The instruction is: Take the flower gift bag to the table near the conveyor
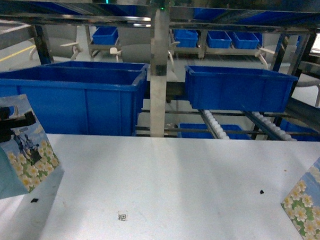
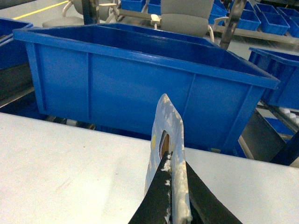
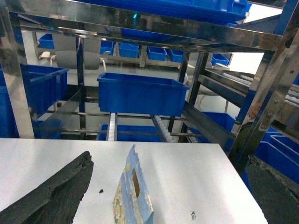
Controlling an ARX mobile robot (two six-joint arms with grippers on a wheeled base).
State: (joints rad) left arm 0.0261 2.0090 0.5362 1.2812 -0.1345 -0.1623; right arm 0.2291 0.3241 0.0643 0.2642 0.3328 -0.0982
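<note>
A flower gift bag (image 1: 21, 148), blue with white blossoms, hangs tilted over the left part of the white table (image 1: 162, 184). My left gripper (image 1: 11, 125) is shut on its top edge. In the left wrist view the black fingers (image 2: 156, 198) pinch the bag's upper rim (image 2: 166, 133) beside the handle hole. A second flower gift bag (image 3: 133, 193) stands on the table (image 3: 201, 172) between the wide-open fingers (image 3: 51, 196) of my right gripper (image 3: 163, 193), touching neither. It also shows in the head view's lower right corner (image 1: 307, 211). The conveyor (image 1: 218, 128) with white rollers runs behind the table.
Large blue bins (image 1: 71, 95) (image 1: 238, 89) sit on the rack just past the table's far edge, one close ahead of the left gripper (image 2: 140, 79). A steel post (image 1: 159, 72) stands at the middle. Steel frame members (image 3: 261, 107) rise at the table's right.
</note>
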